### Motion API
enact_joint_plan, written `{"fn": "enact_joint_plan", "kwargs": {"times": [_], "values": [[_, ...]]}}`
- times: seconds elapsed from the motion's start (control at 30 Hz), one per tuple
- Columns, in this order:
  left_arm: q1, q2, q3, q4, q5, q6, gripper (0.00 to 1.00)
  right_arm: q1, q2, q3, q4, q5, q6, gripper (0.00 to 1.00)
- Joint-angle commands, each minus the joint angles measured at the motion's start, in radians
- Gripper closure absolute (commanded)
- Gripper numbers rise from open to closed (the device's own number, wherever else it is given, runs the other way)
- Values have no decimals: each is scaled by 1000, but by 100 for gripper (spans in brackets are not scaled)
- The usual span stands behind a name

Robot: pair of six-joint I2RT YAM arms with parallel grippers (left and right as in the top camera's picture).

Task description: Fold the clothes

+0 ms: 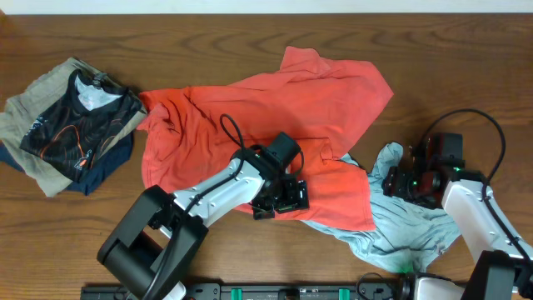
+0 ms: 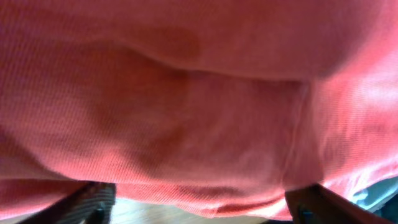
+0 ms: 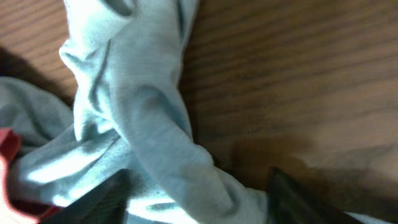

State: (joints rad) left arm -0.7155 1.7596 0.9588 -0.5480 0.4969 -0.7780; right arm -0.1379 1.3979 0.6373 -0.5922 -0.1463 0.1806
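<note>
The coral-red T-shirt [image 1: 250,117] lies crumpled across the middle of the table, and its lettering is hidden. My left gripper [image 1: 281,200] sits over the shirt's lower middle edge. In the left wrist view the red cloth [image 2: 186,93] fills the frame, and the left gripper [image 2: 199,208] is open, its fingers wide apart with the shirt's hem hanging between them. My right gripper [image 1: 393,182] is at the right, open over a light blue garment [image 1: 408,225]. In the right wrist view its fingers [image 3: 199,199] straddle a fold of that garment [image 3: 137,106].
A stack of folded clothes sits at the far left, with a black shirt with an orange line pattern [image 1: 79,125] on top. The light blue garment lies partly under the red shirt's lower right corner. The wooden table [image 1: 450,67] shows around them.
</note>
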Motion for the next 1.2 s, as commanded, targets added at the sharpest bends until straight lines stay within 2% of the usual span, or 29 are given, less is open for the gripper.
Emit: {"fn": "enact_joint_plan", "kwargs": {"times": [0.0,0.07,0.1,0.17,0.33,0.43,0.5,0.63,0.77,0.83,0.9,0.93,0.97,1.03,1.07,1.1,1.13,1.17], "values": [[-3,3,-19,-6,-53,-32,57,8,-5,-13,5,-17,23,47],[3,3,-19,-18,-93,-31,86,11,-5,-13,0,-53,0,56],[9,2,-19,-26,-105,-28,94,15,-5,-13,-2,-64,-12,59],[33,2,-19,-53,-109,-21,94,25,-5,-13,-10,-63,-19,73],[153,-46,-18,-163,-117,74,94,34,-5,-13,-1,-60,-21,99],[242,-108,-18,-229,-117,143,94,34,-5,-13,10,-45,-18,99],[308,-168,-18,-267,-117,188,94,33,-5,-13,24,16,33,99],[425,-292,-18,-320,-147,243,94,12,-6,3,27,296,243,99],[518,-391,-18,-387,-222,244,94,-65,-6,71,-24,452,320,99],[543,-421,-18,-407,-243,244,94,-111,-6,132,-78,456,346,96],[549,-434,-18,-410,-246,243,94,-145,-6,206,-122,361,334,96],[549,-434,-18,-409,-246,243,94,-152,-6,245,-145,252,274,94],[549,-433,-18,-409,-245,243,94,-152,-6,272,-154,145,196,88],[549,-427,-18,-409,-245,243,94,-141,-6,309,-156,-80,20,63],[549,-424,-19,-409,-245,243,94,-130,-6,319,-156,-164,-31,45],[549,-422,-19,-409,-246,243,94,-119,-6,319,-155,-192,-43,37],[548,-419,-19,-409,-245,243,94,-102,-5,317,-156,-202,-48,21],[547,-418,-19,-409,-245,243,94,-89,-5,313,-156,-200,-50,18]]}}
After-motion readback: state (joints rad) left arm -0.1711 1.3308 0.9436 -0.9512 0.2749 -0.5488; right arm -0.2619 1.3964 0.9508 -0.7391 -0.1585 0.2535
